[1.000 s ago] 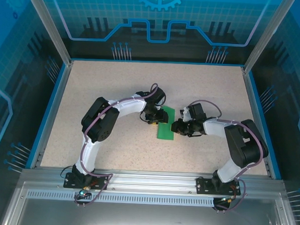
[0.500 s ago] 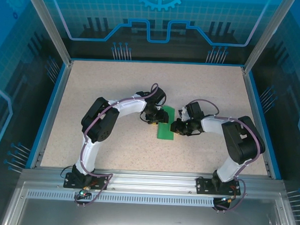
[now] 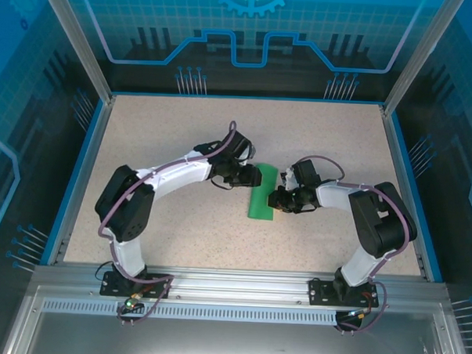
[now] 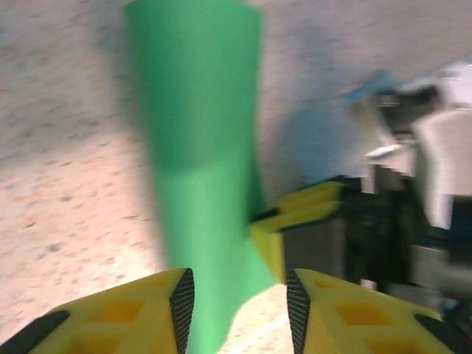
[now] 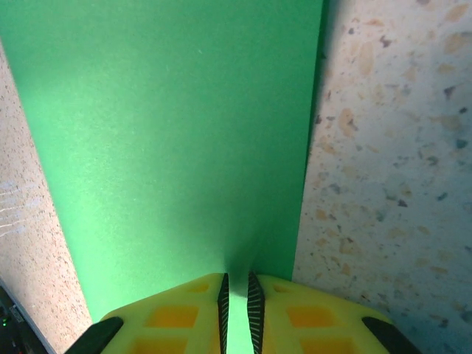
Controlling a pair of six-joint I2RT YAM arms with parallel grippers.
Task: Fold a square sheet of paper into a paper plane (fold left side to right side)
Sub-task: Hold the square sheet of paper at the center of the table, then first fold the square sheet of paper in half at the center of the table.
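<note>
From above, the square sheet of paper point(image 3: 262, 202) lies mid-frame as a narrow green strip, with the left gripper point(image 3: 253, 176) at its upper left and the right gripper point(image 3: 276, 199) on its right edge. The left wrist view is blurred: the jaws stand apart astride the strip, so I'd square them up before closing. At the right wrist view's bottom centre the jaws press on the paper, slightly apart, which looks to me like the anchor for the fold.

The top external camera is looking down from above and behind the arm bases point(image 3: 130, 280), taking in the whole speckled beige tabletop point(image 3: 183, 135) around the thin bright green folded sheet of paper point(image 3: 262, 195). The left wrist camera is hovering close over that sheet, facing along its length and catching the right gripper point(image 4: 259, 219) at its edge. The right wrist camera is sitting nearest, looking across the sheet's flat face. All three are sharing the sheet.
</note>
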